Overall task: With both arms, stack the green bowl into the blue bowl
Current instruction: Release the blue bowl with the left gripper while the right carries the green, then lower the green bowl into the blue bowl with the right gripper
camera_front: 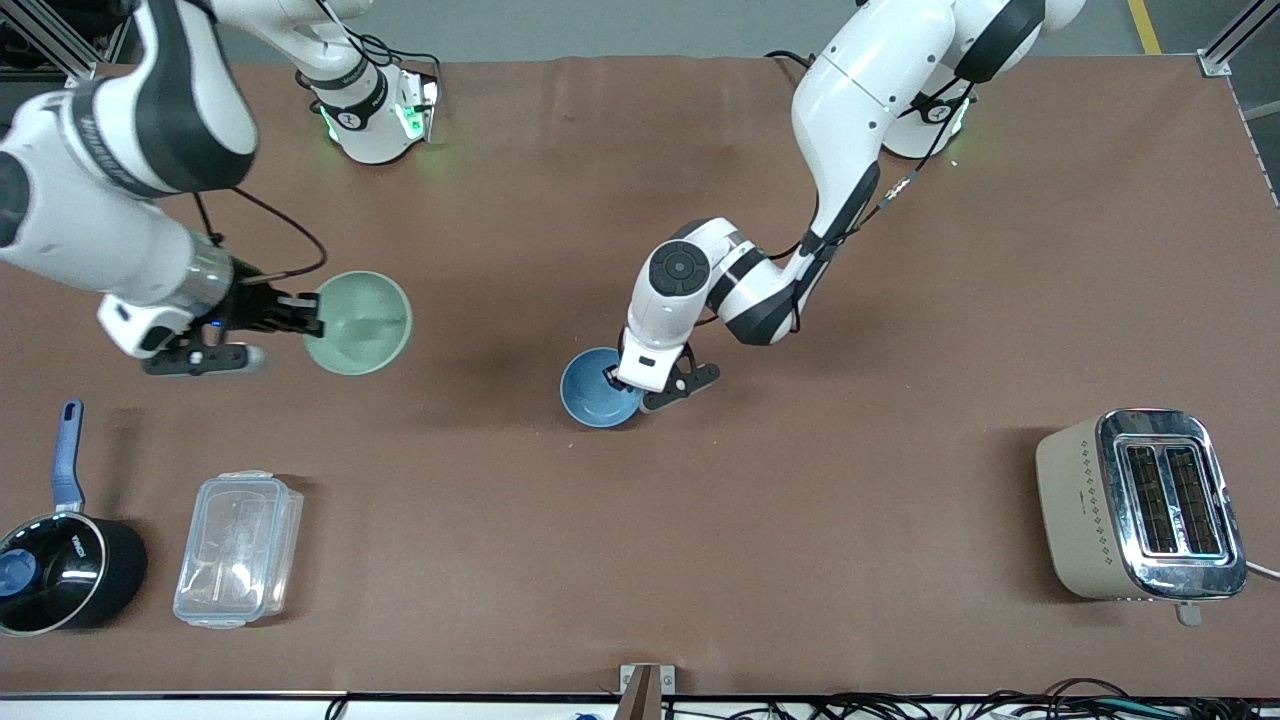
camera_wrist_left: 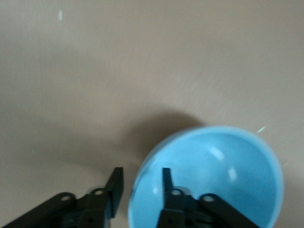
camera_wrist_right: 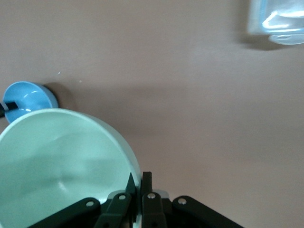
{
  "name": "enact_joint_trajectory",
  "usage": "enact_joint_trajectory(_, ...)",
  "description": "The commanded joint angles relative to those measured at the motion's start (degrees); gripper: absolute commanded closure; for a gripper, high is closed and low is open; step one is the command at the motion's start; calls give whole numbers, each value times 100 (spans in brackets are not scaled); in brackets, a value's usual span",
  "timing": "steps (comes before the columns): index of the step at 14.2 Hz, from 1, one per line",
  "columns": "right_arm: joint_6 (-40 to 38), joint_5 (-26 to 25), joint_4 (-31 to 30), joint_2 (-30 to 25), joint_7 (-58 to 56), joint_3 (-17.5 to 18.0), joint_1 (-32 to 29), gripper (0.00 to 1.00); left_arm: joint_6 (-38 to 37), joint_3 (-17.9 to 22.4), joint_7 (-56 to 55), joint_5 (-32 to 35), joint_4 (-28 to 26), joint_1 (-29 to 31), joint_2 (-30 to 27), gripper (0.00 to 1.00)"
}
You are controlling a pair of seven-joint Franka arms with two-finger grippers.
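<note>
The green bowl (camera_front: 360,322) hangs above the table toward the right arm's end, held by its rim. My right gripper (camera_front: 308,316) is shut on that rim, one finger inside and one outside, as the right wrist view (camera_wrist_right: 140,179) shows on the green bowl (camera_wrist_right: 61,166). The blue bowl (camera_front: 592,390) sits on the table near the middle. My left gripper (camera_front: 620,383) is open and straddles its rim: in the left wrist view (camera_wrist_left: 141,173) one finger is inside the blue bowl (camera_wrist_left: 223,175) and one outside, with gaps. The blue bowl also shows small in the right wrist view (camera_wrist_right: 28,97).
A black saucepan with a blue handle (camera_front: 60,570) and a clear plastic container (camera_front: 238,548) stand near the front camera at the right arm's end. A beige toaster (camera_front: 1140,505) stands near the front camera at the left arm's end.
</note>
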Motion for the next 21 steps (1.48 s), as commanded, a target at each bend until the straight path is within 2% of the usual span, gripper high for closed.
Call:
enact_joint_trajectory(1, 205, 64, 15, 215, 466, 468, -68, 100, -871, 179, 315, 174, 314, 277, -466, 0)
enact_joint_trajectory(3, 538, 73, -81, 337, 957, 899, -59, 100, -1575, 205, 1244, 174, 429, 671, -844, 0)
enact_joint_trajectory(5, 1065, 55, -90, 653, 1704, 1478, -33, 100, -2085, 188, 2351, 165, 412, 1320, -1336, 0)
enact_joint_trajectory(6, 1364, 38, -99, 837, 2047, 1620, 98, 100, -2437, 188, 2957, 165, 429, 1620, -1495, 0)
enact_joint_trajectory(8, 2023, -67, -90, 1250, 2663, 1674, 467, 100, -2773, 188, 3987, 165, 421, 2095, -1820, 0)
enact_joint_trajectory(10, 2498, -321, -73, 1602, 3155, 1683, 775, 100, -3150, 188, 4412, 174, 421, 2456, -2110, 0)
enact_joint_trajectory(15, 3133, -1639, -12, 2367, 4377, 2008, 916, 100, -3810, 188, 5229, 122, 421, 3212, -2884, 0)
enact_joint_trajectory(17, 3326, -1868, 32, 2543, 4589, 2113, 925, 100, -4213, 153, 5363, 77, 438, 3503, -3130, 0)
enact_joint_trajectory(19, 3379, -1949, 50, 2640, 4608, 2114, 925, 100, -4688, 144, 5703, -36, 500, 3521, -3428, 0)
enact_joint_trajectory(21, 3379, -1949, 85, 2641, 4608, 2114, 899, 100, -4856, 126, 5925, -63, 456, 3512, -3763, 0)
